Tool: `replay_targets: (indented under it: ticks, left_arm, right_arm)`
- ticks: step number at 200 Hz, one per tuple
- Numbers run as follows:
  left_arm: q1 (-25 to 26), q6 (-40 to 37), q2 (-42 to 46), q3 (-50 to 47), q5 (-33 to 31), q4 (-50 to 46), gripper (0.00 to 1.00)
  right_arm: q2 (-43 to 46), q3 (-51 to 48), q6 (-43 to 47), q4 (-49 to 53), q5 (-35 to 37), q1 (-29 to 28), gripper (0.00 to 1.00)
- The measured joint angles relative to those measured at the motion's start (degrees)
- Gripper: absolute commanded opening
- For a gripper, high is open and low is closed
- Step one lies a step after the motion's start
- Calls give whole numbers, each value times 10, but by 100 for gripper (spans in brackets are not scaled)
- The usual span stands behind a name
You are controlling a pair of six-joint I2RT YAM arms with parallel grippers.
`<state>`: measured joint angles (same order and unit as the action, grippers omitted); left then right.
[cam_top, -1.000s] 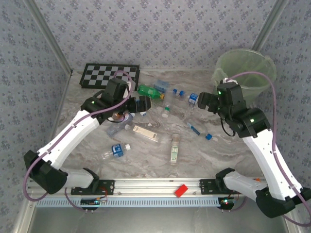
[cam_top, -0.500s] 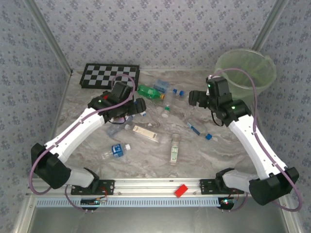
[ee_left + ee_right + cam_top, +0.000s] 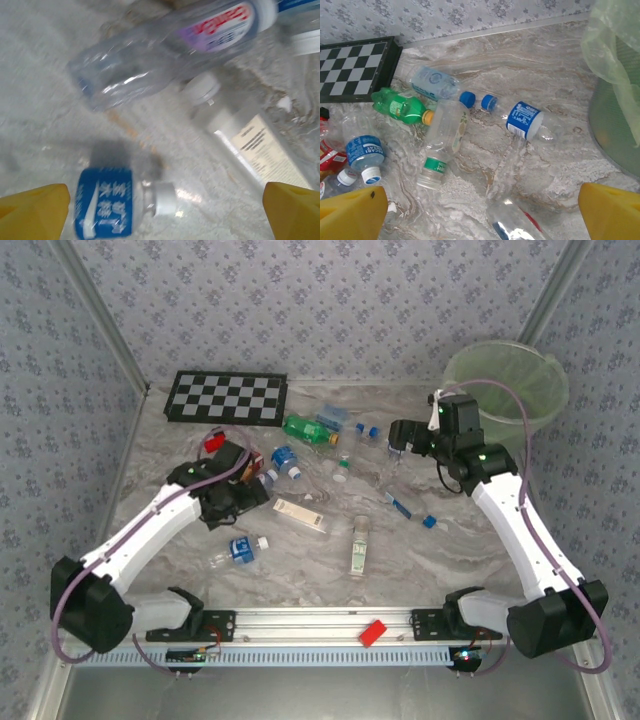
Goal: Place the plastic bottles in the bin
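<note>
Left gripper spread wide, empty, over scattered bottles. Right gripper likewise released and empty, near the bin.

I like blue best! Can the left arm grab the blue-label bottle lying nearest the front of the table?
Probably yes. The left gripper hangs open just over the blue-label bottle, which lies flat on the table with nothing on top of it. The white-label bottle beside it lies apart.
</note>
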<state>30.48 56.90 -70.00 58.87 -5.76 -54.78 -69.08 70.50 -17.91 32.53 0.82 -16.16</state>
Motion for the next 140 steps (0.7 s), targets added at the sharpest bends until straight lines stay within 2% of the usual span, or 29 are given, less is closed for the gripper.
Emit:
replay_targets:
  ticks: [86, 114, 140]
  left_arm:
    - [4, 343, 188, -169, 53, -34, 86]
    - [8, 414, 212, -187, 50, -38, 87]
    - [8, 462, 213, -225, 51, 2, 88]
  right_arm:
    - [-46, 52, 33, -10, 14, -53, 100]
    - [-46, 51, 39, -15, 14, -55, 100]
    - [-46, 51, 40, -15, 15, -58, 100]
